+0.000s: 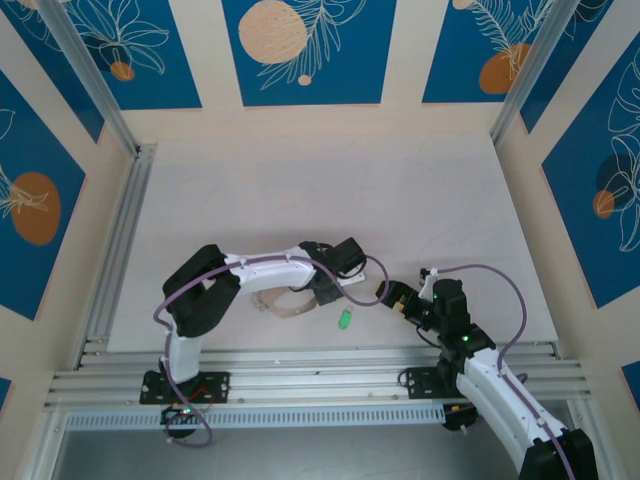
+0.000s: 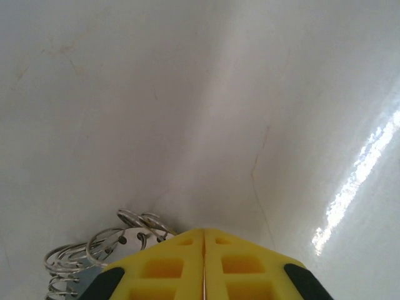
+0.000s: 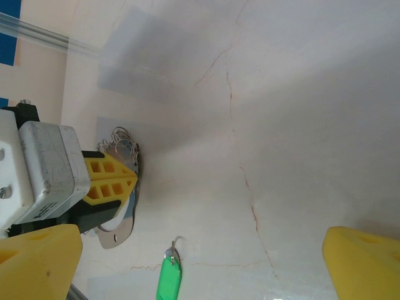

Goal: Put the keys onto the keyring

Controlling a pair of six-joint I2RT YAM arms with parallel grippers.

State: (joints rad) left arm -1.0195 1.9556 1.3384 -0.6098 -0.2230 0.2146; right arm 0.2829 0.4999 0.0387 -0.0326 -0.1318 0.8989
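Left fingers pressed together, apparently pinching keyring band. Right fingers spread wide. Green key flat on desk, just beside keyring, right-arm side. Approach low, straddle key body, close gently, hold keyring steady

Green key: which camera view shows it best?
The right wrist view: the green key lies close up on the table, with its colour, oblong shape and small wire ring at the top clear. The top external view shows it as a tiny green speck beside the keyring.
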